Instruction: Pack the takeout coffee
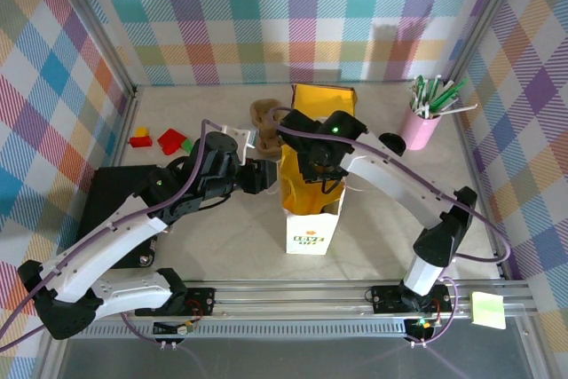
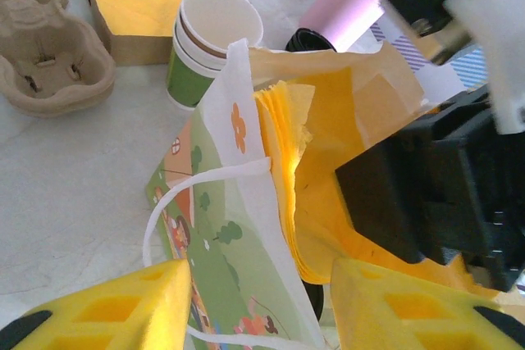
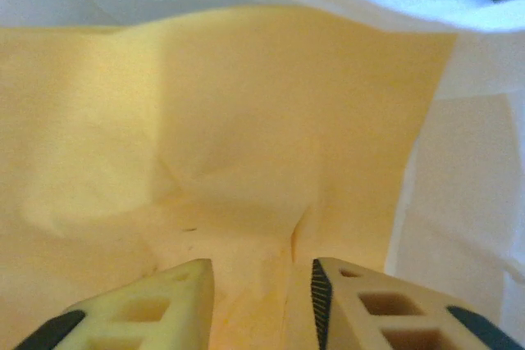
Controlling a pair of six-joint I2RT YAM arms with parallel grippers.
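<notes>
While cup [image 2: 215, 34] outside, right gripper [image 3: 261, 275] inside bag [image 2: 246, 243].

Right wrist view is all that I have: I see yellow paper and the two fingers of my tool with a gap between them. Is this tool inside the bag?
Observer: Yes. From above, the right tool reaches down into the open mouth of the standing paper bag.
Operator: Is the coffee cup in the bag already?
Observer: No. The coffee cup stands outside the bag on the table, near the brown pulp tray.
Operator: And what does the left arm do?
Observer: The left tool hovers open just beside the bag.
</notes>
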